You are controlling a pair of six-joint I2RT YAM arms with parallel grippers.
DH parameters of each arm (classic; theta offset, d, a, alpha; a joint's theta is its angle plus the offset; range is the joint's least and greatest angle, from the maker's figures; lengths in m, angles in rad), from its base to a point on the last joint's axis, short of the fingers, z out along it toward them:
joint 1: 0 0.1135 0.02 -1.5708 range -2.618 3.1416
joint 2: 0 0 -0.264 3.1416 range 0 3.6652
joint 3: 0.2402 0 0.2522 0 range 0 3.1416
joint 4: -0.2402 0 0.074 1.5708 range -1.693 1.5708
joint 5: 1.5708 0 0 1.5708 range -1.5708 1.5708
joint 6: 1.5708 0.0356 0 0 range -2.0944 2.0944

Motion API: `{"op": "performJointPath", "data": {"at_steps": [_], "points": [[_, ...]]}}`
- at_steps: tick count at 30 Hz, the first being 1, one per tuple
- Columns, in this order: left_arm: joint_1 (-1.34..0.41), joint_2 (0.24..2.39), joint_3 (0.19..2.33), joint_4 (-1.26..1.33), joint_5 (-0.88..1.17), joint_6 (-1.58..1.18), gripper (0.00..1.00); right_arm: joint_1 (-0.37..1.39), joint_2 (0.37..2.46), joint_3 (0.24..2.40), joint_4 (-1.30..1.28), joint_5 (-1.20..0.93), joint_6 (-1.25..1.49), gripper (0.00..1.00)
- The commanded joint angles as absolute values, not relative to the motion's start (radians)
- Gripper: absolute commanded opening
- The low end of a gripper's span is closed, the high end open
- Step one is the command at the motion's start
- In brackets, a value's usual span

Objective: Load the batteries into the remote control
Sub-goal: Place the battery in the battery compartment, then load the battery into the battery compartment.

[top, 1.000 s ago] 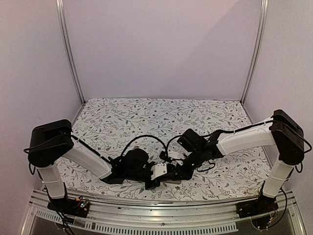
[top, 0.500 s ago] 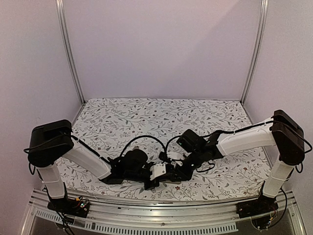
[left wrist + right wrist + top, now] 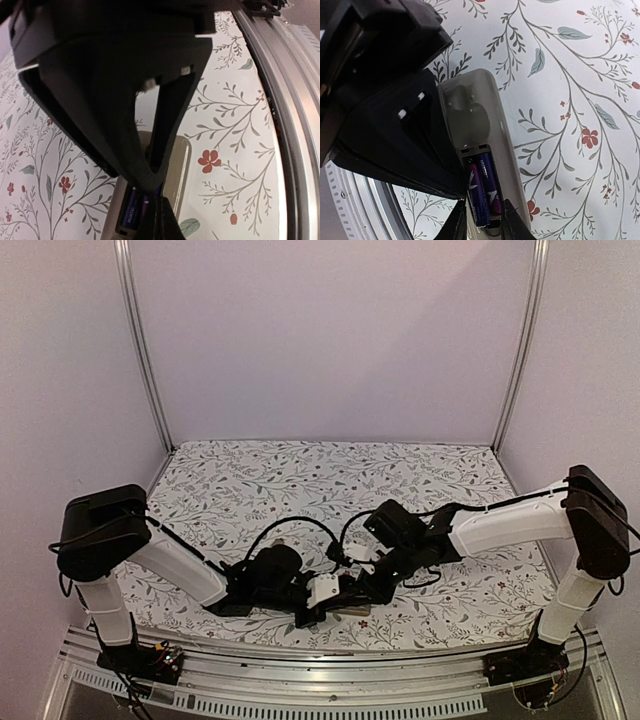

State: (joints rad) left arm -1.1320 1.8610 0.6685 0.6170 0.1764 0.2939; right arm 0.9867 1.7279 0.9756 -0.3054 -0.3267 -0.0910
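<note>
right gripper hovers low over one end of the remote control. its two black fingertips stand a narrow gap apart, with nothing clamped between them. the ends of the batteries show in that gap.

one remote control is in view, a slim rectangular handset. it lies tan plastic back up on the table cloth, a white cloth printed with grey-green leaves and small red flowers. it sits near the front edge of the table, between the two grippers.

its oblong battery recess is uncovered. inside lie two batteries, small dark bluish-purple cylinders with white markings. they rest side by side, touching, along the length of the remote control.

left gripper is fully closed, its two black fingers pressed together into one wedge, and holds nothing. the wedge tip rests on the back of the remote control, at the edge of the recess and just beside the batteries. in the left wrist view only one battery is clear, with a pale printed label. the other is mostly hidden behind the finger.

from above, two white and black arms reach inward from the front corners, and their grippers meet near the middle front of the table. there the remote control is almost wholly hidden under them. one silver metal rail runs along the table's front edge, near the remote control.
</note>
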Motion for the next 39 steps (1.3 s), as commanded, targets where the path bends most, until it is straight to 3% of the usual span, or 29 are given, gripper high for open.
{"op": "performJointPath", "data": {"at_steps": [1,10,19,23,31,39], "points": [[-1.111,1.915,0.635,0.472,0.140,0.286,0.00,0.979,1.689,0.965,-0.285,-0.310,-0.089,0.24],[-1.110,1.902,0.631,0.476,0.148,0.287,0.00,0.945,1.616,0.890,-0.303,-0.328,-0.021,0.24],[-1.111,1.899,0.632,0.471,0.152,0.282,0.00,0.936,1.511,0.779,-0.224,-0.307,0.390,0.17],[-1.110,1.892,0.628,0.470,0.155,0.282,0.00,0.963,1.490,0.772,-0.193,-0.255,0.530,0.20],[-1.111,1.883,0.626,0.471,0.158,0.282,0.00,0.975,1.549,0.782,-0.132,-0.281,0.780,0.16],[-1.111,1.880,0.623,0.475,0.161,0.282,0.00,0.987,1.651,0.842,-0.154,-0.295,0.816,0.13]]}}
